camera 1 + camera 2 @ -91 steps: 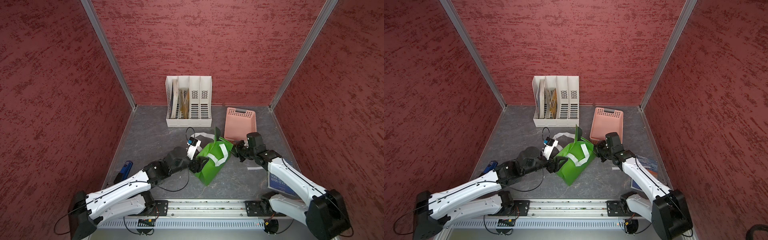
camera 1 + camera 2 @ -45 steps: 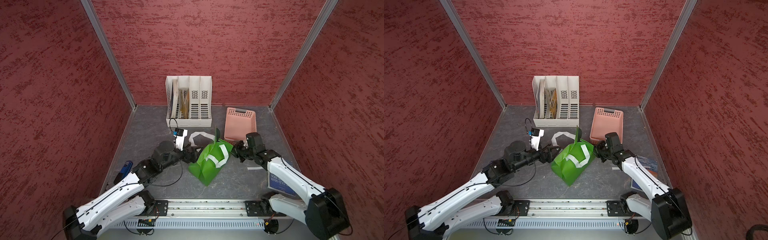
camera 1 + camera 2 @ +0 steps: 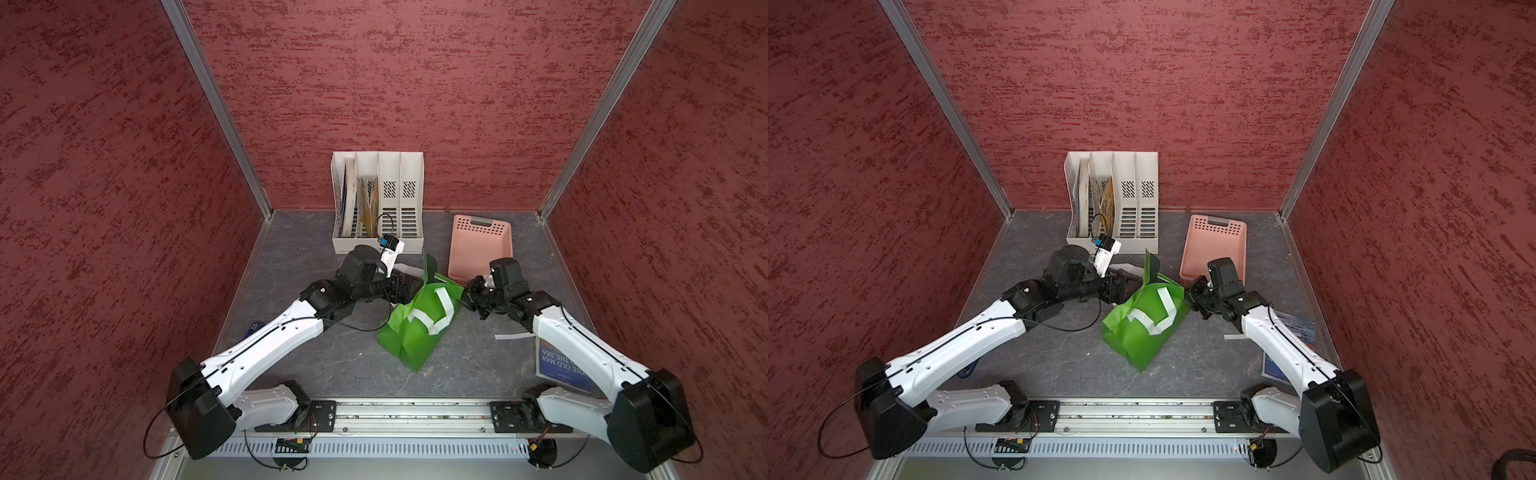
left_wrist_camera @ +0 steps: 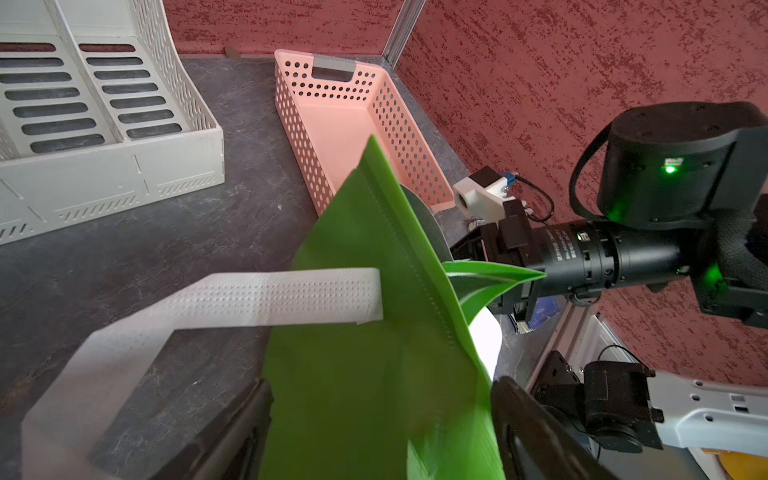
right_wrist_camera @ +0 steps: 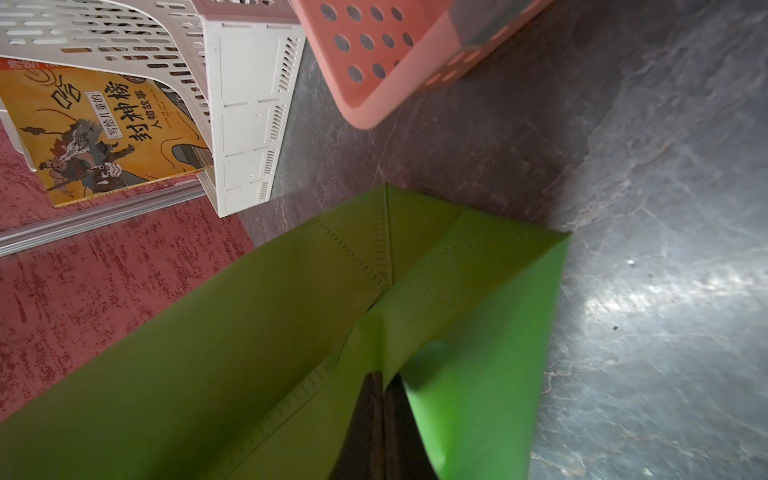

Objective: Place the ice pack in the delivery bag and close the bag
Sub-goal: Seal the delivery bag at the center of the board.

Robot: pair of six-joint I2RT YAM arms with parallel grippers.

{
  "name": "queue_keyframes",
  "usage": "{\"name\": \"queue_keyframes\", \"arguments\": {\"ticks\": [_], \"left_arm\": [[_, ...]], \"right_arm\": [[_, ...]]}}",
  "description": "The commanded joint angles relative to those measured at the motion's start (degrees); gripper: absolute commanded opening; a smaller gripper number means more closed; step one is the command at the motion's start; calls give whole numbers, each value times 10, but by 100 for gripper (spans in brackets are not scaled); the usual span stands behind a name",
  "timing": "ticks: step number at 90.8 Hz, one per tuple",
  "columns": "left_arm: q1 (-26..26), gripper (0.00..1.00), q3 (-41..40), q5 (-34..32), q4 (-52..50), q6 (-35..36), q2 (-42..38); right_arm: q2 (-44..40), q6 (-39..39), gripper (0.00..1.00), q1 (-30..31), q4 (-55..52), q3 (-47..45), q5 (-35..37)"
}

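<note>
Two hands meet at the delivery bag (image 3: pixel 415 328), which lies tipped on the table (image 3: pixel 332 365) between my arms. My right hand (image 5: pixel 384 380) pinches its rim tight; my left hand (image 4: pixel 380 390) gapes wide astride the opposite wall, holding nothing. I cannot pick out the ice pack, so I judge the loading undone.

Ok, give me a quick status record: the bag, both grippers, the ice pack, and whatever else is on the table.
bag: green, lying on its side mid-table, mouth end between the grippers
right gripper: shut on the bag's rim
left gripper: open, jaws either side of the opposite rim
ice pack: in neither gripper; cannot tell where it is
other things: pink basket behind the bag, file rack at the back wall, book under the right arm
</note>
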Motion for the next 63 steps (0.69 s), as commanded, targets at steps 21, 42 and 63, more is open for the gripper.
{"name": "queue_keyframes", "arguments": {"ticks": [21,42,63], "left_arm": [[-24,75,146,-29,-91,6,74],[-54,62,221,-36,-206,21,126],[-88,46,301,-126,-344,24,177]], "right_arm": [[3,-40,0,2,-70,74,38],[18,-21,0,10,-82,90,47],[26,-9,0,17,-85,106,62]]}}
